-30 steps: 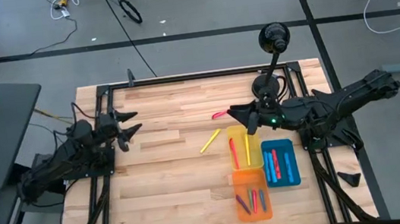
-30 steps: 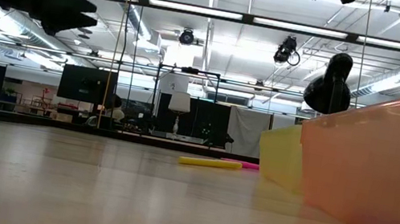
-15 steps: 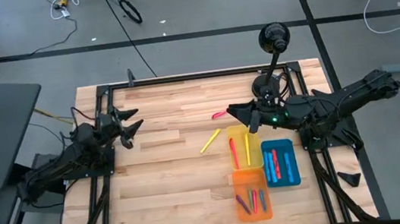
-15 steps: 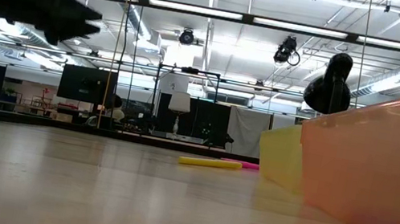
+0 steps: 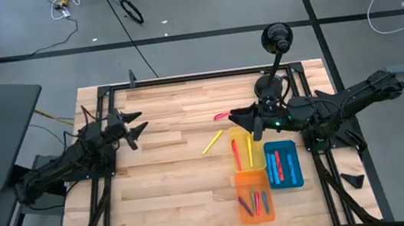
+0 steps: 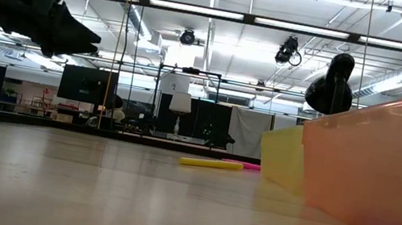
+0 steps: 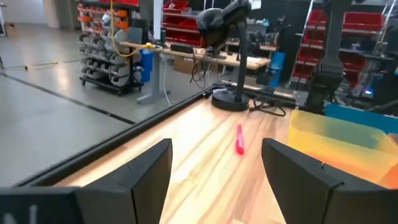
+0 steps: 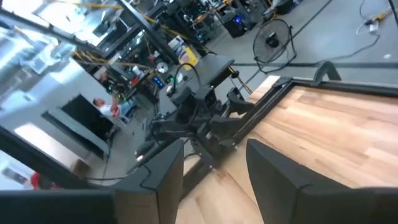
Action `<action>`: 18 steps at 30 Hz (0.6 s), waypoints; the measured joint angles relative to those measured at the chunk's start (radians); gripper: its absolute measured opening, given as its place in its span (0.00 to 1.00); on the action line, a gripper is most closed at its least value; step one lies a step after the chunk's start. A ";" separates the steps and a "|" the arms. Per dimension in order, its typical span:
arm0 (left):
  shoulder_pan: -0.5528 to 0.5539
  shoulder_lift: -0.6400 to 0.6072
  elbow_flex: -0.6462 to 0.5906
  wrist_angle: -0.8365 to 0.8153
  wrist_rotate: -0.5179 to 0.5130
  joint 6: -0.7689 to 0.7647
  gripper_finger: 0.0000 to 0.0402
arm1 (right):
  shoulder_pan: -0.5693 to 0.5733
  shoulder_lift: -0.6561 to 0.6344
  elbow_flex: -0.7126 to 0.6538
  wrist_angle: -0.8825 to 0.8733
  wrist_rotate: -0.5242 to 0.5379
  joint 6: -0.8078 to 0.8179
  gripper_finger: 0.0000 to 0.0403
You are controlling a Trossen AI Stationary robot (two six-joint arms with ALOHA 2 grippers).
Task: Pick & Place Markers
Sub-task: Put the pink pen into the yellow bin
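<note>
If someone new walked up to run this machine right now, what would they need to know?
Left gripper: open, empty, raised over the table's left side.
Right gripper: open, empty, above the yellow tray's far end.
Done: markers lie in the yellow tray, orange tray and blue tray.
Left: pink marker and yellow marker are on the bare table.
</note>
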 joint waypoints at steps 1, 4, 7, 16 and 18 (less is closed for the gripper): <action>0.000 0.000 0.000 0.004 0.000 0.000 0.63 | 0.000 0.000 0.000 -0.001 -0.001 -0.017 0.44; 0.000 0.000 -0.002 0.016 -0.003 0.000 0.63 | -0.006 0.000 0.000 0.000 0.000 -0.045 0.44; 0.000 -0.001 -0.002 0.019 -0.004 0.000 0.63 | -0.018 0.000 0.000 -0.009 0.000 -0.044 0.44; 0.000 -0.001 -0.003 0.025 -0.006 0.000 0.63 | -0.055 0.000 0.000 -0.078 -0.045 -0.299 0.44; 0.000 -0.001 -0.003 0.025 -0.006 0.000 0.63 | -0.062 0.000 0.000 -0.105 -0.066 -0.395 0.44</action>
